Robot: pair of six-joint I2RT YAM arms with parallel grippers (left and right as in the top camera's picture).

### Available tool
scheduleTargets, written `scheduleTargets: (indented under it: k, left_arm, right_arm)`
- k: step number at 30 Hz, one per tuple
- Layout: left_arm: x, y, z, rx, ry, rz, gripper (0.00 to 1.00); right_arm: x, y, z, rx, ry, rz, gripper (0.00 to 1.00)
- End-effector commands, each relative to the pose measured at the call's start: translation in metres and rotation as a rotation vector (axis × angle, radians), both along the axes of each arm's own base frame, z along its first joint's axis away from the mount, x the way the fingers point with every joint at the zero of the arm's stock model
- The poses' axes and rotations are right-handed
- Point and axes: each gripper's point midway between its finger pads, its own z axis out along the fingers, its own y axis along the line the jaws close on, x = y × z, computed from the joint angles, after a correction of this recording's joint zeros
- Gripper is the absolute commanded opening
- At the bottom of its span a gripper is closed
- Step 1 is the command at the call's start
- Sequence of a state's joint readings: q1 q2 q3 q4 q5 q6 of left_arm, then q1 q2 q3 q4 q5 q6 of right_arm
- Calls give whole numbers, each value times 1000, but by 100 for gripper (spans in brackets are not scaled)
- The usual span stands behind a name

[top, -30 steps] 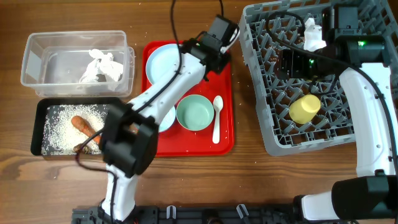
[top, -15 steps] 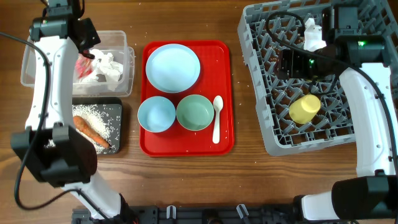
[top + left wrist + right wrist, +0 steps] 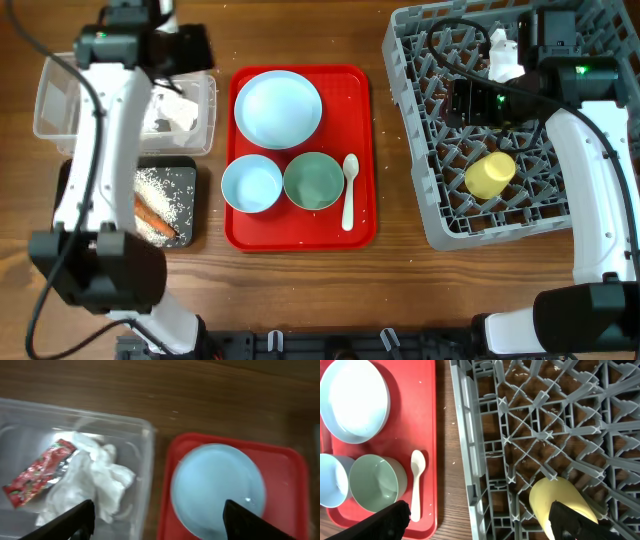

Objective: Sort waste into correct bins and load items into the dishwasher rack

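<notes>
My left gripper (image 3: 160,527) hangs open and empty over the right end of the clear tub (image 3: 150,430); in the overhead view my left gripper (image 3: 192,48) is at the top left. A shiny red wrapper (image 3: 37,472) and crumpled white tissue (image 3: 95,480) lie in the tub. The black tray (image 3: 185,170) holds rice (image 3: 160,185) and an orange carrot (image 3: 155,212). On the red tray (image 3: 365,150) sit a light blue plate (image 3: 278,108), a blue bowl (image 3: 251,184), a green bowl (image 3: 314,180) and a white spoon (image 3: 348,190). My right gripper (image 3: 480,525) is open over the rack's (image 3: 465,435) left edge, beside the yellow cup (image 3: 560,500).
The grey rack (image 3: 430,200) fills the right side, with the yellow cup (image 3: 489,174) lying among its pegs. Bare wooden table shows between the red tray and the rack. My left arm crosses above the tub and the black tray.
My left arm swung from the red tray to the clear tub, then shifted slightly right. Its jaws opened and the red wrapper now lies in the tub. The right arm stayed still.
</notes>
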State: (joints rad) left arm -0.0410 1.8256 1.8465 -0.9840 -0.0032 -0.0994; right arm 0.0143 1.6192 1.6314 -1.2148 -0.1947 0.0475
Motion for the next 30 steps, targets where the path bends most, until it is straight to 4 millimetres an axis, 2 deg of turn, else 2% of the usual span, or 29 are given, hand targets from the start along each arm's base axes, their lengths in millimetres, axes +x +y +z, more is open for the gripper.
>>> scheduleTargets:
  k: [1, 4, 6, 9, 13, 14, 16, 19, 20, 21, 24, 27, 30]
  left_arm:
    - [-16, -66, 3, -10, 27, -181, 81]
    - [-29, -111, 1, -7, 40, -284, 79]
    - [-35, -141, -13, 1, 68, -352, 78]
    - [-28, -180, -77, 25, 173, -423, 77]
    - [-17, -203, -151, 47, 261, -453, 70]
    - [-18, -204, -161, 51, 280, -454, 66]
    - [-17, -203, -161, 54, 280, -451, 64]
    - [-15, -192, -135, 28, 245, -403, 64]
    - [-18, -191, -131, 26, 250, -402, 61]
    - [-30, -191, -129, 24, 286, -412, 59]
    - [-94, -205, -139, -10, 515, -480, 48]
    - [-146, -224, -153, 17, 665, -412, 47]
    - [-168, -236, -174, 75, 679, -365, 48]
  right_arm:
    - [-1, 1, 1, 11, -2, -4, 92]
    - [-1, 1, 1, 11, -2, -4, 92]
    - [-1, 1, 1, 11, -1, -5, 92]
    - [-1, 1, 1, 11, 1, -5, 92]
    - [-1, 1, 1, 11, 1, -4, 92]
    - [-1, 1, 1, 11, 0, -4, 93]
    - [0, 2, 2, 16, -7, -4, 92]
    - [3, 3, 3, 29, -12, -25, 92]
    - [3, 3, 3, 28, -15, -25, 92]
    - [4, 3, 3, 28, -16, -25, 92]
    - [4, 3, 4, 28, -20, -25, 92]
    - [4, 3, 3, 27, -20, -23, 93]
    - [4, 3, 3, 27, -20, -23, 92]
